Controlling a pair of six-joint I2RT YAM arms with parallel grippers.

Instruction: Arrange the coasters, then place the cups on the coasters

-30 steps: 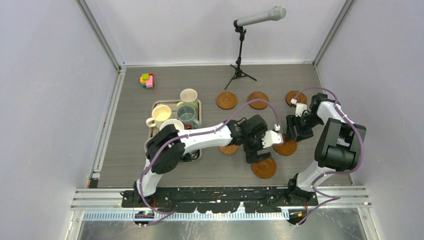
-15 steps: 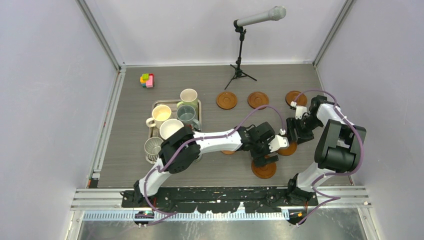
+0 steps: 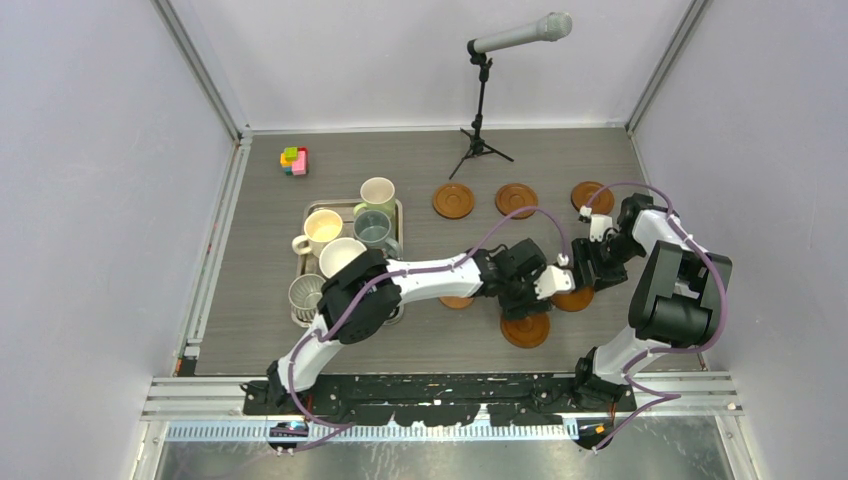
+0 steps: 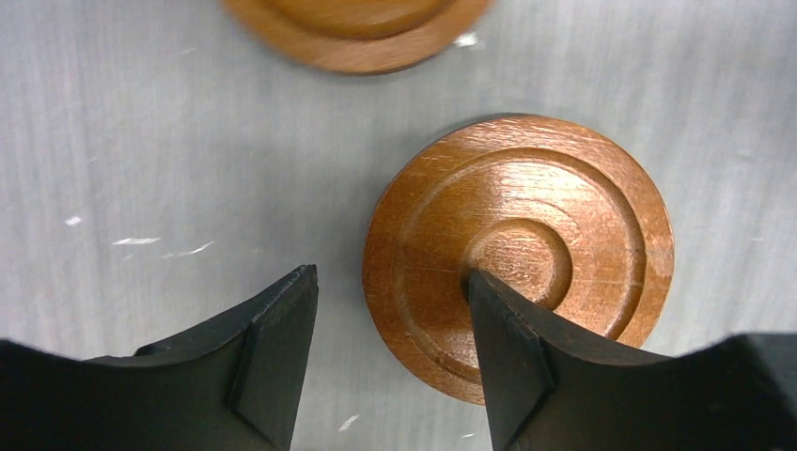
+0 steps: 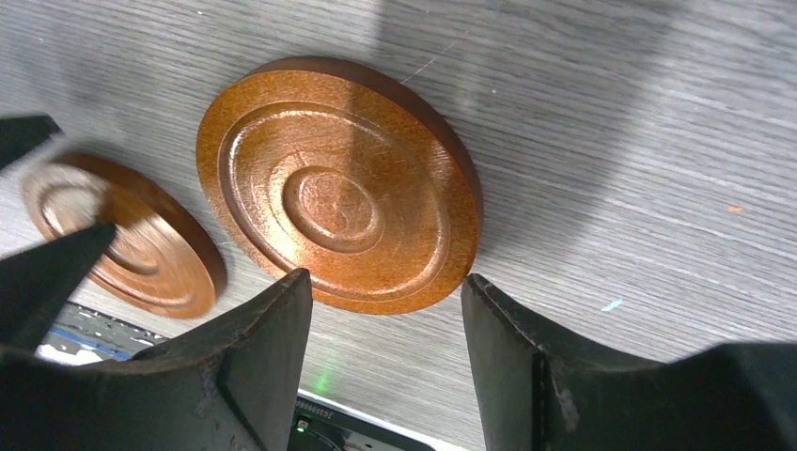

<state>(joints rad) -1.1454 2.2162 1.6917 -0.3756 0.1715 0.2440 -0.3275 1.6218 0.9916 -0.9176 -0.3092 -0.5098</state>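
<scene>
Grey wood-grain tabletop (image 3: 260, 260) fills the enclosure. The cups (image 3: 350, 235) are bunched on a steel tray (image 3: 343, 204) at the left of the top view, and none stands on a coaster yet. Three coasters (image 3: 516, 199) sit in a row toward the back, and three more lie loose near the middle.

The left gripper (image 4: 390, 366) hangs low over the front coaster (image 4: 517, 254), fingers apart and holding nothing. That disc lies off to the right of the gap. The right-hand finger (image 4: 507, 376) covers its centre boss, while the other finger stands over bare table beyond its left rim. Being round, it has no long axis, so a clean pinch would probably need the wrist shifted right.

The right gripper (image 5: 385, 366) is also spread and empty. The neighbouring coaster (image 5: 338, 183) lies straight ahead of its fingertips and is wider than the gap, so this arm looks better lined up.
</scene>
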